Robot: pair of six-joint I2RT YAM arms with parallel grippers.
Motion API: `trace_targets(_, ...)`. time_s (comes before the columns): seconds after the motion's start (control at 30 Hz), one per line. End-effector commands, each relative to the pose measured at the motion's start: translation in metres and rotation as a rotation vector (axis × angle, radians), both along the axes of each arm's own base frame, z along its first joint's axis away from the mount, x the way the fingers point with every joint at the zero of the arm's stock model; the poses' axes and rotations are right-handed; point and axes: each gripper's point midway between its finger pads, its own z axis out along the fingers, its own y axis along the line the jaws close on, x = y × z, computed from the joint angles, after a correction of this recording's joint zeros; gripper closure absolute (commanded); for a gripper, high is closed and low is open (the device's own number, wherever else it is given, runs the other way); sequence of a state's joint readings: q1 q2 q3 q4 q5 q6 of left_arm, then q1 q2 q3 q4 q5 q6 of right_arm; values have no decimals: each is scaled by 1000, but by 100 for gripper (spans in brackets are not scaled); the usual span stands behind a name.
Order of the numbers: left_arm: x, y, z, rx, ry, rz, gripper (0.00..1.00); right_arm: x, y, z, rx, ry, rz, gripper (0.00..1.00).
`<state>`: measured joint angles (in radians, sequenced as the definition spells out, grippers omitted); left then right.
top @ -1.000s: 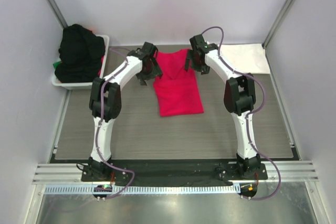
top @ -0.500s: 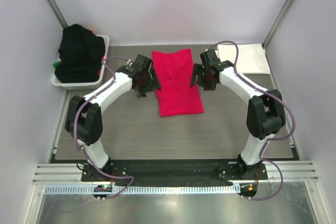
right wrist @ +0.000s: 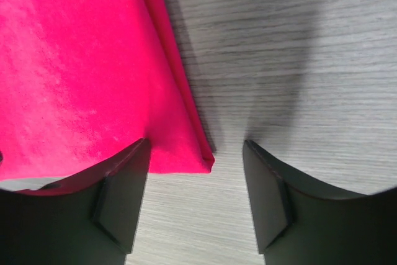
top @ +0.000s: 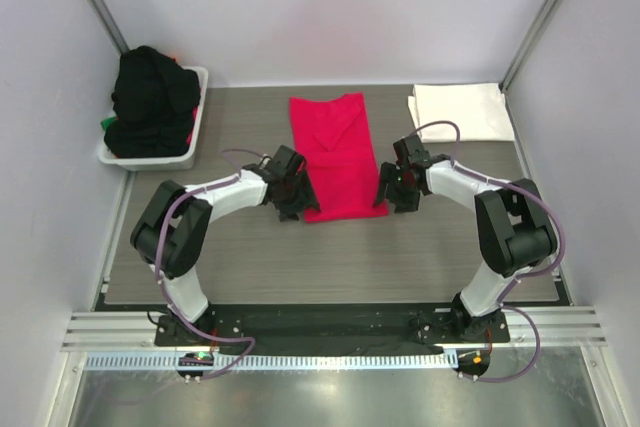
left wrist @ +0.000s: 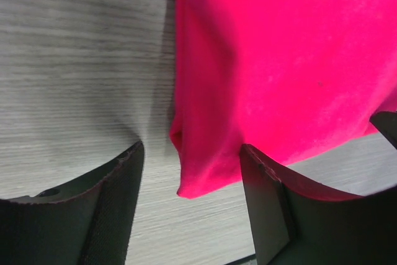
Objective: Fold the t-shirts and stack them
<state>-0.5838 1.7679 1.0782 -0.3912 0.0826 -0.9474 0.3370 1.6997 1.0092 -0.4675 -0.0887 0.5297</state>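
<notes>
Top external view, Mira asks: where does the pinkish-red t-shirt (top: 335, 152) lie, and how does it run?

Jon: Mid-table (top: 250, 267), folded into a long strip. Its long axis goes from the near side to the far side, leaning a little to the left at the far end. The near short edge is the end closest to the arms.

Mira: And the two pincers?

Jon: The left gripper (top: 296, 199) is at the near-left corner and the right gripper (top: 388, 190) at the near-right corner, one on each side of that short edge. Neither arm is nearer overall; each has its own corner.

Mira: Have they got hold of the cloth?

Jon: No. In the left wrist view the jaws stand apart, with the near-left corner (left wrist: 186, 181) lying between the fingers (left wrist: 124, 203). The right wrist view shows the same: jaws apart, near-right corner (right wrist: 205, 161) in the gap. Nothing is pinched on either side, though one left finger may already overlap the cloth edge; the angle leaves that unclear.

Mira: So what does the next move turn on?

Jon: My guess is that both must close on these corners together, then carry the near edge along the long axis towards the far end. The far end shows a V-shaped crease, probably the neck.

Mira: And the others?

Jon: A white t-shirt (top: 460, 112) lies folded at the far right; dark ones are heaped in the basket (top: 150, 160) at far left.
</notes>
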Motion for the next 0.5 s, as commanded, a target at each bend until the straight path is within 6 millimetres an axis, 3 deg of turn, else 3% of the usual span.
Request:
trace_targets(0.0,4,-12,6,-69,-46,28,36,2,7,1,64,-36,0,34)
trace_targets(0.23,-13,-10,-15,-87,-28,68,46,-12,3,-8,76,-15,-7,47)
trace_targets(0.47,-24,-3,-19,-82,-23,116,55,-14,4,-9,90,-11,-10,56)
